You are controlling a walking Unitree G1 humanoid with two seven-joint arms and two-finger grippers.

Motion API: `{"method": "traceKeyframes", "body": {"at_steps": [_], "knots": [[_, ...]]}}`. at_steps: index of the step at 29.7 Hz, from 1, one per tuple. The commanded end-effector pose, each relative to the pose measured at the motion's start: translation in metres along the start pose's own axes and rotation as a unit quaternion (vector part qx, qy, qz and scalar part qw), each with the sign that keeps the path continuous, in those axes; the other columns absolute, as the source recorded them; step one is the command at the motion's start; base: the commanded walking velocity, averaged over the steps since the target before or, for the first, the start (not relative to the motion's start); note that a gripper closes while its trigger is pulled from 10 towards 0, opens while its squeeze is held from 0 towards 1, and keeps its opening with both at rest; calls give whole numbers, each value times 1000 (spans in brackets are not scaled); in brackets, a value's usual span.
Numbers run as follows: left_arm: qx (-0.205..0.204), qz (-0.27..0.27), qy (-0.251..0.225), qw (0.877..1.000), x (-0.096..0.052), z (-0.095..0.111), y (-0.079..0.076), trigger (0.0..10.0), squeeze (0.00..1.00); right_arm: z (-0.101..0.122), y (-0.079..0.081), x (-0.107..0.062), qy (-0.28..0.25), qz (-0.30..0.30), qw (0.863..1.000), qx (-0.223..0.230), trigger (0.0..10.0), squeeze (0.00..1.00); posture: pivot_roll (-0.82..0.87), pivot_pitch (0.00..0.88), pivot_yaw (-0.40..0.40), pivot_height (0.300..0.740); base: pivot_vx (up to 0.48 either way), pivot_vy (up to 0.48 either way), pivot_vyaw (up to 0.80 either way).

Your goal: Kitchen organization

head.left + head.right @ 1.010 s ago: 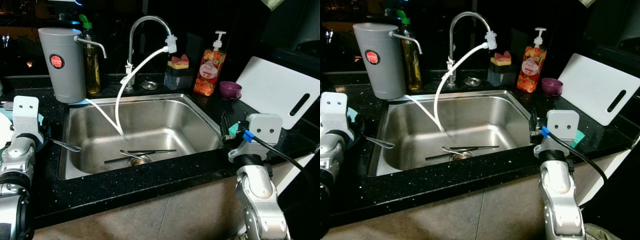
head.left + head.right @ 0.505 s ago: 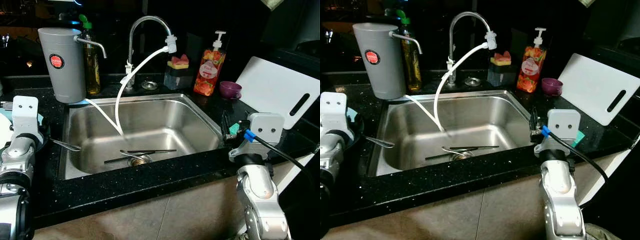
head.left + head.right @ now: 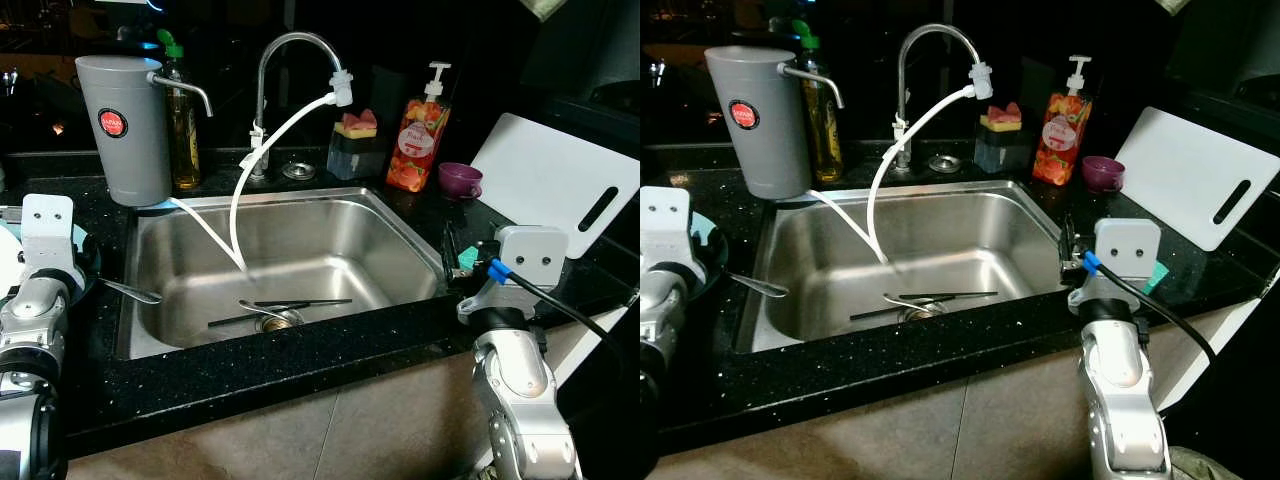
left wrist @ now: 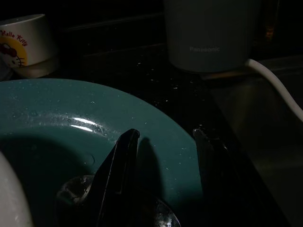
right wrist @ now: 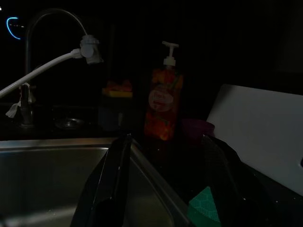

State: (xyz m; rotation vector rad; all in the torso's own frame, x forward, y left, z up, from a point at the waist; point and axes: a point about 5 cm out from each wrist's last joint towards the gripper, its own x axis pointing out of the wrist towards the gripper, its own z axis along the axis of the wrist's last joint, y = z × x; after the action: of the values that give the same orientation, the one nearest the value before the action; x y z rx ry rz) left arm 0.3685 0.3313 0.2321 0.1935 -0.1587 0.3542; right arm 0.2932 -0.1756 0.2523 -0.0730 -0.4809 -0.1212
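A stainless steel sink (image 3: 400, 240) set in a black speckled counter (image 3: 300, 365) anchors the scene. On the sink's floor, by the drain, lie a spoon (image 3: 262, 312) and a pair of dark chopsticks (image 3: 285, 308), and another spoon (image 3: 130, 291) leans over the sink's left rim. Behind the sink rises a curved faucet (image 3: 290, 60), a white hose (image 3: 260, 160) running from its spout down into the basin. At the sink's back left corner stands a grey water filter canister (image 3: 128, 130) with a bottle of yellow liquid (image 3: 184, 125) beside it. Behind the sink's back right corner are a sponge holder (image 3: 357, 145), an orange soap dispenser (image 3: 418, 135), a purple cup (image 3: 461, 179) and a white cutting board (image 3: 555, 185) propped against the wall.

The left gripper (image 4: 165, 146) hovers left of the sink over a teal plate (image 4: 57, 118), jaws spread; a white mug (image 4: 23, 45) sits beyond the plate. The right gripper (image 5: 163, 156) is at the sink's right rim, jaws spread, with a green scouring pad (image 5: 204, 207) just beneath them on the counter.
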Motion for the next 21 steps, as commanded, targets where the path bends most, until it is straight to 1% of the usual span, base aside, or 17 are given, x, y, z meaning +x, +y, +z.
{"method": "traceKeyframes", "body": {"at_steps": [1, 21], "knots": [[-1, -2, 33, 999, -6, -18, 2, 10000, 0, -1, 0, 1, 4, 1, 1000, 1, 10000, 0, -1, 100, -121, 740, 0, 0, 0], [-13, -18, 21, 1000, -13, -26, 3, 10000, 0, -2, 3, 3, 3, 4, 1000, 7, 10000, 0, 18, 97, -123, 740, 0, 0, 0]]}}
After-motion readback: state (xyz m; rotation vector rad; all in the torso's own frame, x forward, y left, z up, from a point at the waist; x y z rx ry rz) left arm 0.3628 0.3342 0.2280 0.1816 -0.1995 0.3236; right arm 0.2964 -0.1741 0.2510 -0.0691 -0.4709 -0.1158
